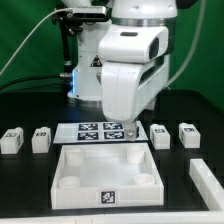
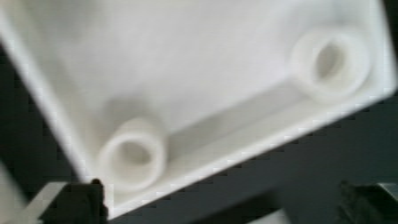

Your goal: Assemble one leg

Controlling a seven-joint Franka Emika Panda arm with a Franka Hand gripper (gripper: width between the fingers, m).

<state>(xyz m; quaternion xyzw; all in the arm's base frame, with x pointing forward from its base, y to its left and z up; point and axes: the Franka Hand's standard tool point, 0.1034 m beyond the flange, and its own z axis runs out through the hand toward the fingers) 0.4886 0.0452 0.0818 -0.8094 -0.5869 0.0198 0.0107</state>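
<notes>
Arm: the white Panda arm [image 1: 135, 60] fills the upper middle of the exterior frame and reaches down toward the centre.
Claw: the claw [image 1: 128, 128] hangs under the wrist housing just right of frame centre, over the marker board's right end and just behind the tray's back rim. Whether it touches anything cannot be told from here.
Claw state: in the wrist view the claw [image 2: 231, 205] has two dark fingertips [image 2: 86, 197] spread wide at opposite sides, and nothing is pinched between them.
Tray: the large white square tray [image 1: 108, 185] sits in the lower centre of the exterior frame, with a small tag on its front wall. The wrist view is blurred but shows the tray [image 2: 196, 90] close up, with two round corner sockets along one wall.
Marker board: the marker board [image 1: 95, 131] lies flat on the surface right behind the tray, at frame centre.
Legs: four small white tagged blocks lie in a row across the middle of the exterior frame, none of them held. The outer left leg [image 1: 12, 140] and inner left leg [image 1: 41, 139] are on the exterior view's left. The inner right leg [image 1: 159, 135] and outer right leg [image 1: 188, 133] are on its right, with the inner right one nearest the claw but apart from it.
Other part: a white block [image 1: 207, 178] lies at the lower right, cut off by the frame edge.
Surface: the black surface [image 1: 30, 190] carries everything.
</notes>
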